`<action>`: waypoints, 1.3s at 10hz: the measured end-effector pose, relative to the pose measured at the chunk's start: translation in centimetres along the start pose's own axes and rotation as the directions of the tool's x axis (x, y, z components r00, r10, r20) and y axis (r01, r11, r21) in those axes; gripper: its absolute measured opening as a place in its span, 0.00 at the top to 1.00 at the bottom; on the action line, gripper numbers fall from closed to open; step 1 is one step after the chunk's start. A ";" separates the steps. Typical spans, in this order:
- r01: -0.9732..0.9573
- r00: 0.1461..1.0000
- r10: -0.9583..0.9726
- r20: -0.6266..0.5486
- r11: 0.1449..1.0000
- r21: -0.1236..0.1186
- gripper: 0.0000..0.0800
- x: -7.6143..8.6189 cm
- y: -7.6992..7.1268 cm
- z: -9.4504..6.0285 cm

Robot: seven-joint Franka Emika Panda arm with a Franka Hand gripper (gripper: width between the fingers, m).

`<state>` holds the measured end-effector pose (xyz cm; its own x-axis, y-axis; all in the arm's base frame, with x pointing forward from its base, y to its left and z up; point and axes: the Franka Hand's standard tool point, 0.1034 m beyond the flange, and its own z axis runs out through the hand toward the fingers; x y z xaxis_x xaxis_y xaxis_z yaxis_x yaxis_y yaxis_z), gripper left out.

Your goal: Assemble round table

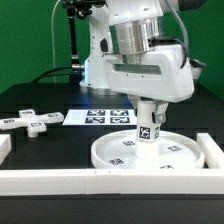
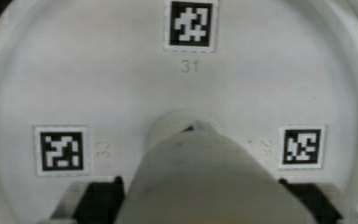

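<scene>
The large white disc (image 1: 150,152) lies flat on the black table against the white border bars. My gripper (image 1: 148,108) is shut on the short cylinder leg (image 1: 148,128), which stands upright with its lower end on or just above the middle of the disc. In the wrist view the leg (image 2: 202,170) fills the space between my dark fingers (image 2: 105,198), and the disc (image 2: 176,90) with three tags lies below it. The cross-shaped piece (image 1: 30,121) lies apart on the table at the exterior view's left.
The marker board (image 1: 103,117) lies flat on the table behind the disc. White border bars (image 1: 130,178) run along the front edge and the exterior view's right side (image 1: 213,152). A green wall stands behind the arm.
</scene>
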<state>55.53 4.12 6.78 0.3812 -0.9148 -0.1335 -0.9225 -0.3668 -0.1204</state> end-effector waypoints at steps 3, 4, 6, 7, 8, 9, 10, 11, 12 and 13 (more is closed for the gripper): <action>-0.085 0.996 0.085 0.005 0.996 0.003 0.48 -0.1 0.0 0.1; -0.070 0.998 0.070 0.005 0.998 0.003 0.26 -0.1 0.0 0.1; 0.072 0.997 -0.072 -0.004 0.997 0.002 0.19 -0.2 -0.2 -0.2; 0.171 0.985 -0.171 -0.018 0.985 -0.007 0.19 -0.6 -0.5 -0.5; 0.316 0.948 -0.316 -0.033 0.949 -0.023 0.19 -1.0 -0.8 -0.6; 0.387 0.921 -0.387 -0.032 0.922 -0.026 0.19 -1.1 -0.9 -0.6; 0.444 0.895 -0.445 -0.030 0.895 -0.027 0.19 -1.1 -0.8 -0.6; 0.492 0.870 -0.493 -0.028 0.870 -0.029 0.19 -1.1 -0.8 -0.5; 0.569 0.821 -0.570 -0.025 0.821 -0.031 0.19 -1.1 -0.8 -0.5; 0.639 0.769 -0.639 -0.022 0.769 -0.034 0.19 -1.0 -0.8 -0.5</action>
<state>55.84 5.24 7.53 0.8814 -0.4724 -0.0040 -0.4679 -0.8719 -0.1446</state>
